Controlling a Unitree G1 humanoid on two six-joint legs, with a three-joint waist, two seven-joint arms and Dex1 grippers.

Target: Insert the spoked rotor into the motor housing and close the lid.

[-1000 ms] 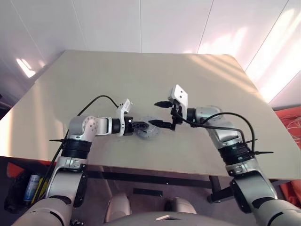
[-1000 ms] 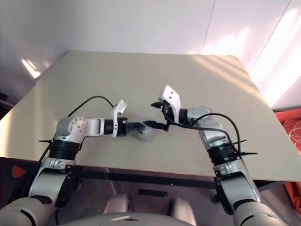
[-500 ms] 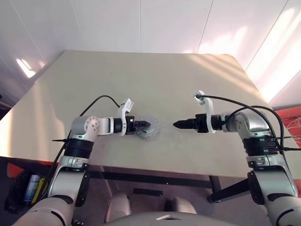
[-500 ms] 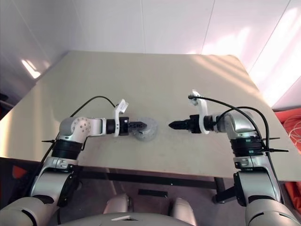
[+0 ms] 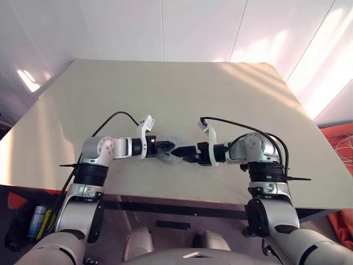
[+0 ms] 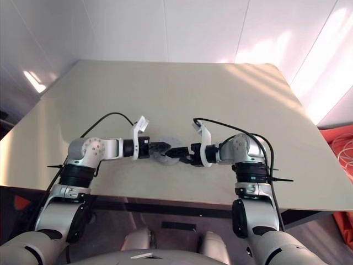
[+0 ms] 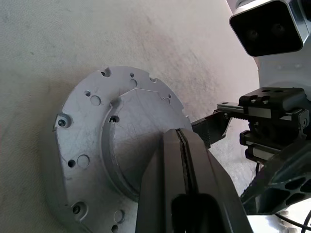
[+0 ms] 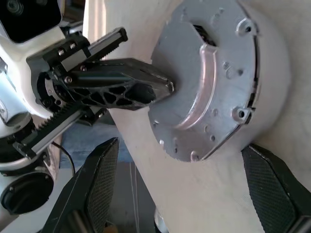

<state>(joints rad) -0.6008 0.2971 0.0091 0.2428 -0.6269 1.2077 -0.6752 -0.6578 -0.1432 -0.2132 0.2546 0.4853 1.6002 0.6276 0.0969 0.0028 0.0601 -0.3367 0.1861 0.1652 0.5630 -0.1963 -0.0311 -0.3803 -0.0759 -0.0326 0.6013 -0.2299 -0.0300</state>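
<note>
I see the motor housing (image 5: 170, 150) lying closed on the tabletop (image 5: 165, 94), near the front edge and about midway between the 2 arms. Its top is a flat pale grey disc with small holes around the rim and a raised round centre, which I take for the lid (image 7: 104, 145). My left gripper (image 5: 165, 147) reaches in from the left with its 2 fingers (image 7: 187, 194) pressed together, holding nothing, their tips resting on the raised centre. My right gripper (image 5: 179, 151) comes in from the right with its fingers (image 8: 99, 184) spread wide on either side of the housing, not gripping it.
</note>
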